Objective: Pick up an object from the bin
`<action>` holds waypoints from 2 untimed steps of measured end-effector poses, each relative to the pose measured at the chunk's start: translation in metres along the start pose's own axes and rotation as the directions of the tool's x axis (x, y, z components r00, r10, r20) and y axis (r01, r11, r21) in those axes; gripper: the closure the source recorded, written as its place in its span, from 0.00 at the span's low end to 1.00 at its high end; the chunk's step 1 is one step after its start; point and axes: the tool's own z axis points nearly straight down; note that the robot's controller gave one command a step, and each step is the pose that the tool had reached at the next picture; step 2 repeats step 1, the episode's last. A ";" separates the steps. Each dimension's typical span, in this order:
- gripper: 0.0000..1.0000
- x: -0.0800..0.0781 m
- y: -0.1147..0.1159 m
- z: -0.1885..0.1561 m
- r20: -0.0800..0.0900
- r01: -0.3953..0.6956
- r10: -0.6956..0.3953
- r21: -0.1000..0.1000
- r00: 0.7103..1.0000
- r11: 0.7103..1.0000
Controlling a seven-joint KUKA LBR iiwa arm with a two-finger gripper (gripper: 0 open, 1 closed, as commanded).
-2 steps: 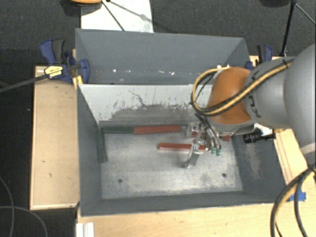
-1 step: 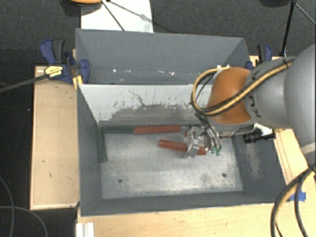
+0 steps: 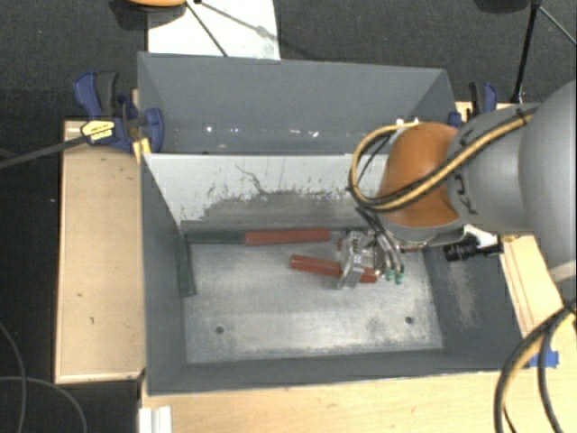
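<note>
The hand (image 3: 365, 264) is low over the right end of a short red stick (image 3: 311, 264), lying just in front of a longer red stick (image 3: 288, 237) at the foot of the back wall (image 3: 270, 192) of the bin (image 3: 297, 332). Whether the hand is released or clenched cannot be told.

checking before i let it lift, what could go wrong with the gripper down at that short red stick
1. The gripper is at the right end of the short red stick, not its middle. If it lifts from there, the stick may tilt or slip out.
2. The long red stick lies close behind, along the foot of the bin's back wall. It could be nudged or dragged along.
</note>
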 end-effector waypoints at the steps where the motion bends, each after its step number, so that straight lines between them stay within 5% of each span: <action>1: 1.00 0.010 0.010 -0.156 0.000 0.001 -0.001 0.000 1.000 1.000; 2: 1.00 0.010 0.010 -0.156 0.000 0.001 -0.001 0.000 1.000 1.000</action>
